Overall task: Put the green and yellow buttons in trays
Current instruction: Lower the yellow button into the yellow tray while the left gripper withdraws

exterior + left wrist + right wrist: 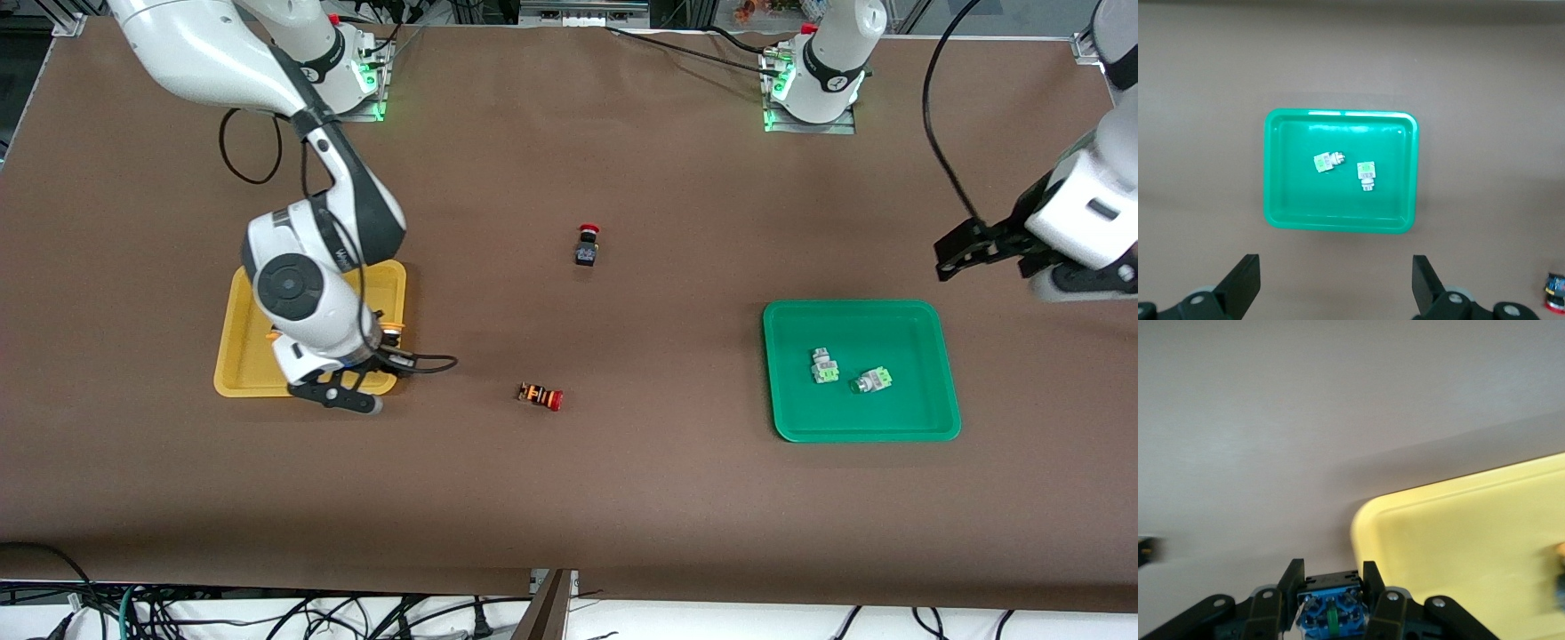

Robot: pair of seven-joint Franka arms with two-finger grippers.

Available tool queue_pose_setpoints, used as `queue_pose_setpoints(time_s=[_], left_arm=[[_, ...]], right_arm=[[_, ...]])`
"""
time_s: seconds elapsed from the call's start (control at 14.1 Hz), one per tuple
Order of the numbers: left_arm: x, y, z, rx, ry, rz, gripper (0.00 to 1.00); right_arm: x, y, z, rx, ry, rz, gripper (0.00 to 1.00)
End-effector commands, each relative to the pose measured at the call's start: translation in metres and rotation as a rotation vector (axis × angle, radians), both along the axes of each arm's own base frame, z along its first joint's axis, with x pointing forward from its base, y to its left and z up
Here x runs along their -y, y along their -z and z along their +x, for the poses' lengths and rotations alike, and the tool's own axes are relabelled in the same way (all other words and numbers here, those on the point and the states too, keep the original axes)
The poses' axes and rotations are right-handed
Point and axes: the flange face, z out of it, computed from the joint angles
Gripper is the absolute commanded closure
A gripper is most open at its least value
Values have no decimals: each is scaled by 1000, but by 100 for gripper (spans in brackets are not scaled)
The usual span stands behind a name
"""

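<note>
My right gripper [342, 397] hangs over the near corner of the yellow tray [240, 356]. In the right wrist view my right gripper [1330, 577] is shut on a button with a black-blue body [1330, 607]; its cap is hidden. The yellow tray [1471, 540] shows there too, with a blurred small thing [1561, 577] at the picture's edge. Two green buttons [824, 364] [869, 381] lie in the green tray [925, 427]. My left gripper [960, 252] is open and empty above the table beside that tray. The left wrist view shows my left gripper [1336, 275], the green tray [1338, 220] and both green buttons [1327, 161] [1367, 175].
Two red-capped black switches lie on the brown table between the trays. One switch [587, 244] lies on its side farther from the front camera; the other switch [541, 396] lies on its side nearer to it. One red-capped switch [1555, 291] shows in the left wrist view.
</note>
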Motion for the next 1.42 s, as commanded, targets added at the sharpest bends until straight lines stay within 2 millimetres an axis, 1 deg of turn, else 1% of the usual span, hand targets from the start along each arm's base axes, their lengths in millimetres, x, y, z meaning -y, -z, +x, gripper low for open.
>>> queue_pose_setpoints(time_s=[0.0, 0.07, 0.21, 0.36, 0.43, 0.5, 0.57, 0.64, 0.71, 0.78, 0.85, 1.0, 1.07, 1.14, 1.21, 1.28, 1.35], left_arm=[[0, 14, -24, -21, 7, -10, 0], [0, 14, -25, -41, 10, -9, 0], [0, 15, -24, -44, 13, 2, 0], [2, 6, -23, -27, 9, 1, 0], [2, 4, -23, -25, 9, 0, 0], [1, 5, -22, -28, 7, 1, 0], [1, 6, -24, -39, 6, 1, 0], [2, 8, -26, -57, 10, 3, 0], [2, 8, -26, -61, 10, 3, 0], [2, 8, -26, -62, 10, 3, 0], [2, 8, -26, -62, 10, 3, 0], [2, 8, -26, -64, 8, 3, 0], [2, 8, -26, -64, 10, 3, 0], [2, 9, -25, -65, 13, 2, 0], [4, 7, -25, -62, 13, 0, 0], [5, 3, -25, -53, 14, -2, 0], [5, 6, -22, -58, 16, -3, 0]], right_arm=[[57, -1, -15, -23, -55, 46, 100], [75, 2, -18, -15, -66, 62, 100], [96, 19, -31, 0, -74, 67, 100], [101, 43, -50, 30, -74, 74, 100], [105, 52, -56, 42, -69, 75, 100], [105, 59, -62, 42, -70, 76, 100], [109, 63, -65, 37, -64, 73, 100], [113, 62, -65, 37, -57, 70, 82], [115, 62, -64, 36, -52, 69, 24], [118, 56, -61, 44, -51, 65, 8], [118, 47, -57, 57, -52, 66, 1], [119, 28, -47, 42, -51, 56, 1], [121, 11, -36, 26, -50, 49, 1], [124, -14, -24, 11, -41, 40, 1], [125, -46, -12, -14, -37, 32, 1], [127, -84, -2, -32, -28, 25, 1], [130, -120, 5, -43, -20, 19, 1]])
